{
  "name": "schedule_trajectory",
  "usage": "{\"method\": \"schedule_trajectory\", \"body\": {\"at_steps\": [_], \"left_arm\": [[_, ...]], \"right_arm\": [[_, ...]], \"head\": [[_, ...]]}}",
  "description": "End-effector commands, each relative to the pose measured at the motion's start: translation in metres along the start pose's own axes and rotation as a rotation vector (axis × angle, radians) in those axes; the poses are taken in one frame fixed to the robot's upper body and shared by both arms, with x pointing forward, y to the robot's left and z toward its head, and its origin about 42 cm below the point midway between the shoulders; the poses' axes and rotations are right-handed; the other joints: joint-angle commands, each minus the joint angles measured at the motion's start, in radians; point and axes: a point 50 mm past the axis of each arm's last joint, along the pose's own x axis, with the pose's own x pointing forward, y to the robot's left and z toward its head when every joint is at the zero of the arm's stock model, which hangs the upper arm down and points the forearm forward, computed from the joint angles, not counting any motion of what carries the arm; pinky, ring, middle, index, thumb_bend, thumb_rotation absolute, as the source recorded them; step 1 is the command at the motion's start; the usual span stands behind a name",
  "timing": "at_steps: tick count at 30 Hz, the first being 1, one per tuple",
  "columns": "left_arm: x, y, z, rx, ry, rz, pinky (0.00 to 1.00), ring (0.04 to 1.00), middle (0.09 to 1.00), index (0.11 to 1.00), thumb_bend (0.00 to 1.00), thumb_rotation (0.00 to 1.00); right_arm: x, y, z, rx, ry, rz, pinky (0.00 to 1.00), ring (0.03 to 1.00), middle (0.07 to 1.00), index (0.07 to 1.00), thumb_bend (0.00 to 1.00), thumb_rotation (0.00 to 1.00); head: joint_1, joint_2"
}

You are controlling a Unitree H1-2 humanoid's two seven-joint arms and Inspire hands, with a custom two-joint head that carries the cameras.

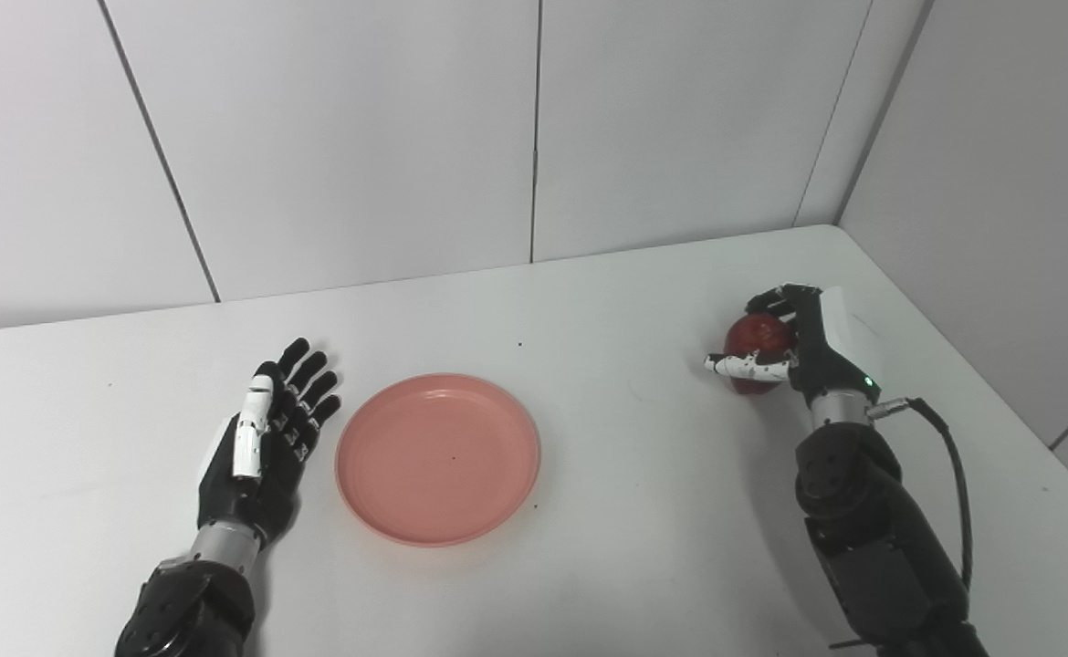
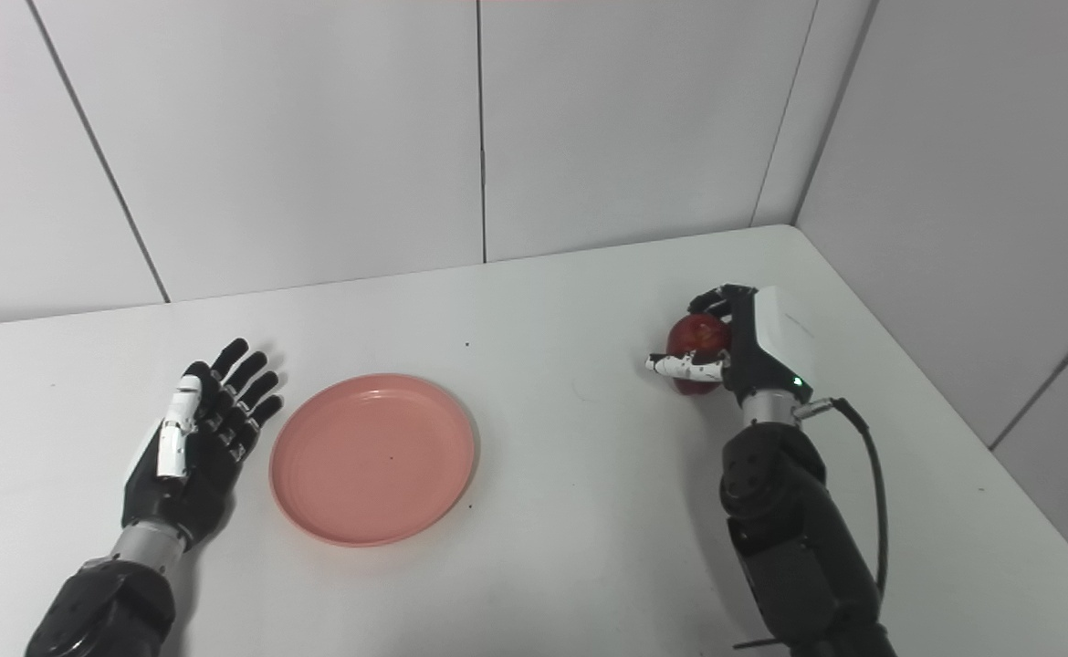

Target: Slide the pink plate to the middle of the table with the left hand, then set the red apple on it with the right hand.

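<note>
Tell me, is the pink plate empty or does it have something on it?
Empty. The pink plate shows only its bare inside, and the red apple is off to the side, gripped by the right hand.

Plate [image 1: 437,459] lies mid-table just right of the left hand [image 1: 265,438], apple [image 1: 758,351] far right

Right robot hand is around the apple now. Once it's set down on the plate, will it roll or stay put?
The red apple is round, so it may roll slightly. The pink plate has a raised rim, which should probably contain it. The right robot hand wraps it with fingers and thumb, so it looks rigid.
</note>
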Motion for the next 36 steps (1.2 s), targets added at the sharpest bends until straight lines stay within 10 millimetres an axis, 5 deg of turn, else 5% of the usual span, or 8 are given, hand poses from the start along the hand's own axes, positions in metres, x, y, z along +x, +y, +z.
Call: {"method": "schedule_trajectory", "body": {"at_steps": [1,19,36], "left_arm": [[-0.006,0.004,-0.012,-0.008,0.058,0.029,0.94,0.935,0.942,0.916,0.38,1.0],[-0.005,-0.006,-0.014,-0.003,0.051,0.035,0.92,0.924,0.928,0.907,0.38,1.0],[-0.006,-0.025,-0.017,-0.004,0.04,0.043,0.93,0.925,0.929,0.906,0.39,1.0]], "right_arm": [[0.007,-0.023,0.02,0.006,-0.064,-0.096,0.33,0.396,0.454,0.503,0.53,0.0],[-0.015,-0.048,0.098,0.048,-0.317,-0.175,0.34,0.397,0.455,0.512,0.53,0.0],[-0.029,0.005,0.17,0.101,-0.497,-0.013,0.25,0.32,0.423,0.527,0.52,0.0]], "head": [[0.001,0.001],[0.052,-0.01],[0.173,-0.015]]}}
